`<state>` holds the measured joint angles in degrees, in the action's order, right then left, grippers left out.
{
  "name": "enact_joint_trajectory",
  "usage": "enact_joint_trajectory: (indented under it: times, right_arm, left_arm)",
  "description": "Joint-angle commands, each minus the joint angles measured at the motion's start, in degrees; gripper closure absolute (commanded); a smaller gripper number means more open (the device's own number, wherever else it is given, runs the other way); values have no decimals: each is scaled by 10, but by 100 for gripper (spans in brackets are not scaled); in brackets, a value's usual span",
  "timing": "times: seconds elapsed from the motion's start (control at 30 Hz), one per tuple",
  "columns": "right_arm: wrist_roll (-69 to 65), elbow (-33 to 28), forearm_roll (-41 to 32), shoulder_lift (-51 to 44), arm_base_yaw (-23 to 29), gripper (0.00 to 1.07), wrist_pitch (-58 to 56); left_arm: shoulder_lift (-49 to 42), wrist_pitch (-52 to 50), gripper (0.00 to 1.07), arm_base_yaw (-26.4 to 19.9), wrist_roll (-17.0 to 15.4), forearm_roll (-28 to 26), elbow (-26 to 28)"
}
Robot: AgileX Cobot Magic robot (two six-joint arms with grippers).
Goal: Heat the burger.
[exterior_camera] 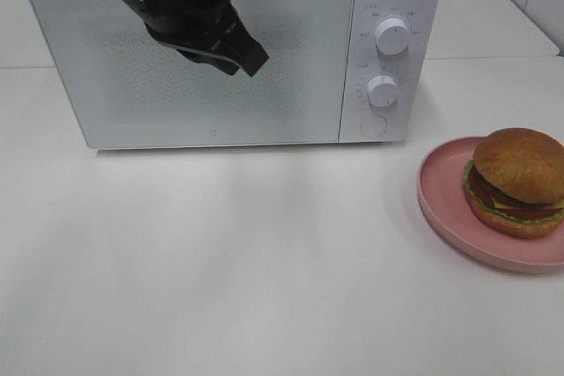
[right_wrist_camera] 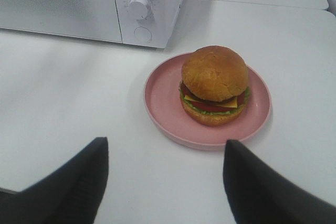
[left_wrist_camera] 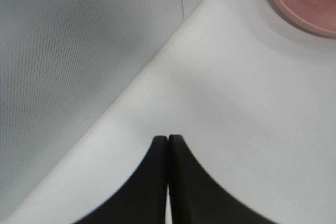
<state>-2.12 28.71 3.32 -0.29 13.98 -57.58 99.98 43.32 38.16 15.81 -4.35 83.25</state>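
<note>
The burger [exterior_camera: 520,180] has a golden-brown bun and sits on a pink plate [exterior_camera: 438,191] at the table's right edge. The white microwave [exterior_camera: 203,103] stands at the back with its door closed. My left gripper [exterior_camera: 251,59] hangs shut and empty in front of the door's upper middle. In the left wrist view its fingertips [left_wrist_camera: 160,142] are pressed together above the table, beside the door [left_wrist_camera: 63,77]. My right gripper [right_wrist_camera: 166,144] is open and empty, a short way from the plate [right_wrist_camera: 160,103] and the burger [right_wrist_camera: 214,85]. It is out of the exterior view.
The microwave's control panel has two knobs [exterior_camera: 392,35] [exterior_camera: 382,92] and a round button [exterior_camera: 374,126] to the right of the door. The white table [exterior_camera: 220,253] stretches in front of the microwave. A table seam runs behind the plate.
</note>
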Motion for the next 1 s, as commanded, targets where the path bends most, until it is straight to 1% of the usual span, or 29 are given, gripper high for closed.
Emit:
enact_joint_trajectory:
  times: [0.03,0.07,0.1,0.13,0.17,0.23,0.27,0.37,0.43,0.47,0.5,0.53,0.57,0.6,0.63,0.67,0.7,0.8,0.87,0.9,0.93,0.97,1.0]
  right_arm:
    - [3,0,0,-15,-1,47,0]
    - [3,0,0,-15,-1,47,0]
    - [3,0,0,-15,-1,47,0]
    - [3,0,0,-15,-1,47,0]
    - [3,0,0,-15,-1,47,0]
    - [3,0,0,-15,-1,47,0]
    - [3,0,0,-15,-1,47,0]
    - [3,0,0,-15,-1,47,0]
    - [2,0,0,-15,-1,47,0]
    - [2,0,0,-15,-1,47,0]
    - [2,0,1,-15,-1,47,0]
    - [2,0,1,-15,-1,47,0]
    - [2,0,1,-15,-1,47,0]
    - [2,0,1,-15,-1,47,0]
    - [2,0,1,-15,-1,47,0]
    - [2,0,1,-15,-1,47,0]
    - [2,0,1,-15,-1,47,0]
    - [2,0,1,-15,-1,47,0]
    - [2,0,1,-15,-1,47,0]
    - [2,0,1,-15,-1,47,0]
    - [2,0,1,-15,-1,47,0]
    - [2,0,1,-15,-1,47,0]
    - [2,0,1,-15,-1,47,0]
  left_arm:
    - [-41,76,106,-6,-61,1,2]
    - [-46,88,106,-10,-72,2,2]
    - [-46,88,106,-10,-72,2,2]
    - [-58,117,106,-23,-88,5,2]
    - [-69,145,106,-37,-95,10,2]
    - [-74,155,106,-46,-95,10,1]
    - [-89,170,106,-65,-100,12,-6]
    - [-96,172,106,-73,-105,13,-11]
    - [-133,173,106,-116,-123,15,-45]
    - [-133,173,106,-116,-123,15,-45]
    - [-143,173,106,-128,-124,15,-54]
    - [-169,173,106,-148,-129,16,-80]
    - [-169,173,106,-148,-129,16,-80]
    - [-199,172,106,-171,-133,17,-106]
    - [-199,172,106,-171,-133,17,-106]
    - [-211,172,106,-179,-133,17,-120]
    - [-242,172,106,-200,-133,17,-147]
    - [-260,173,106,-209,-133,17,-161]
    - [-333,184,106,-233,-133,21,-214]
    - [-333,184,106,-233,-133,21,-214]
    - [-354,190,106,-237,-133,22,-227]
    - [-392,199,106,-238,-132,26,-251]
    - [-392,199,106,-238,-132,26,-251]
